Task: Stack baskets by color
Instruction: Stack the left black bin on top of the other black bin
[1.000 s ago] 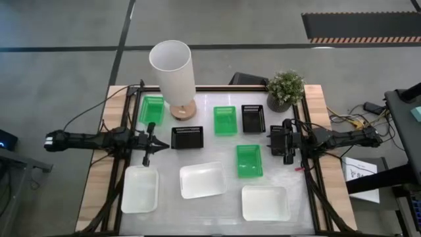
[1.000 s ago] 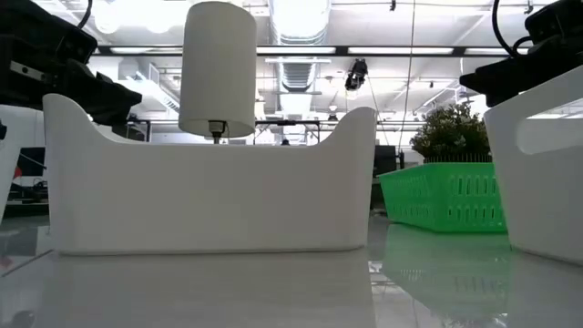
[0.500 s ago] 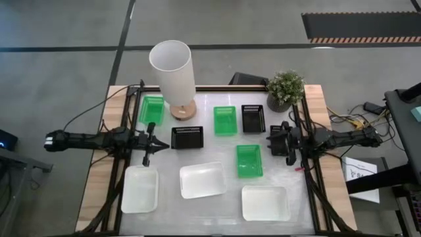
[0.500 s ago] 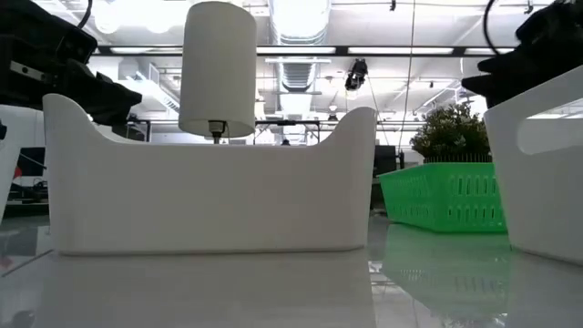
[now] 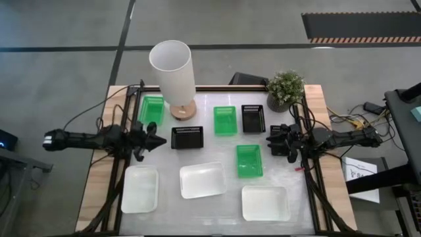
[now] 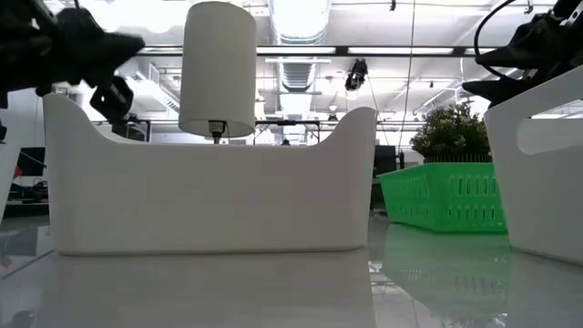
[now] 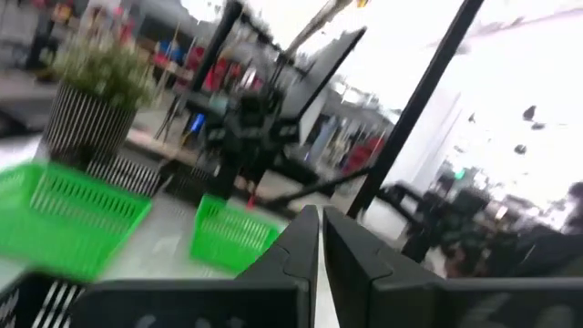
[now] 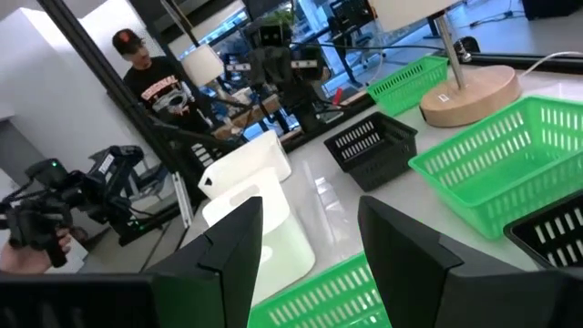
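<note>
Seen from above, a pale table (image 5: 217,155) holds nine shallow plastic baskets. Three small bright green slotted baskets sit apart: one at the back left (image 5: 152,108) beside a tall white cylindrical lamp (image 5: 172,72), one at the back centre (image 5: 224,120), one right of centre (image 5: 249,160). Three small black slotted baskets lie one behind the centre (image 5: 187,137), one under the right gripper and one at the back right (image 5: 253,118), near a potted green plant (image 5: 285,89). Three larger translucent white baskets line the front: left (image 5: 139,189), middle (image 5: 203,179), right (image 5: 265,203).

The left gripper (image 5: 152,139), fingers pressed together and empty, hovers at the table's left side, just beside the central black basket. The right gripper (image 5: 272,141), fingers partly open and empty, hovers at the right side, near the right-of-centre green basket.
</note>
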Robot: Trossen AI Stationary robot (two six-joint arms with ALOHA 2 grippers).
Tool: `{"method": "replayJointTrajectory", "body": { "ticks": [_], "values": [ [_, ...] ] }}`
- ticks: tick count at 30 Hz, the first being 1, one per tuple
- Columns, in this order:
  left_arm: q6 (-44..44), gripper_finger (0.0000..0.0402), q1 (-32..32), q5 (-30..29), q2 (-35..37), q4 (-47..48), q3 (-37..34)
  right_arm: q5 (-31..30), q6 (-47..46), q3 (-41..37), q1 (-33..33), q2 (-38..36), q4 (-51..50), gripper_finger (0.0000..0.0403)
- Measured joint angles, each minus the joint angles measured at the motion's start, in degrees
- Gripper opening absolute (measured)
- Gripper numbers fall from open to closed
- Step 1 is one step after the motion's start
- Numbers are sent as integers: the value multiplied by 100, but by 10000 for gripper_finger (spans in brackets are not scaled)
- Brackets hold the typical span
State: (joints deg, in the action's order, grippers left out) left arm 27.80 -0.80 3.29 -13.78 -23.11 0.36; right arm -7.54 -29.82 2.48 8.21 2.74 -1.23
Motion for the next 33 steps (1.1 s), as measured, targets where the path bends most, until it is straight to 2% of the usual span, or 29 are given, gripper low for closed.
{"method": "replayJointTrajectory", "body": {
  "ticks": [7,19,28,33],
  "values": [
    [-430,3,0,-4,-463,-1225,0,-15,0,0,0,0,30,176],
    [-420,3,0,-53,-1245,-2411,0,-106,-2,0,-1,1,211,176],
    [-454,3,6,-129,-1478,-2688,46,-177,379,0,1,0,1043,176],
    [-431,3,5,-299,-1685,-2692,335,-165,765,0,1,-1,1416,176]
  ]
}}
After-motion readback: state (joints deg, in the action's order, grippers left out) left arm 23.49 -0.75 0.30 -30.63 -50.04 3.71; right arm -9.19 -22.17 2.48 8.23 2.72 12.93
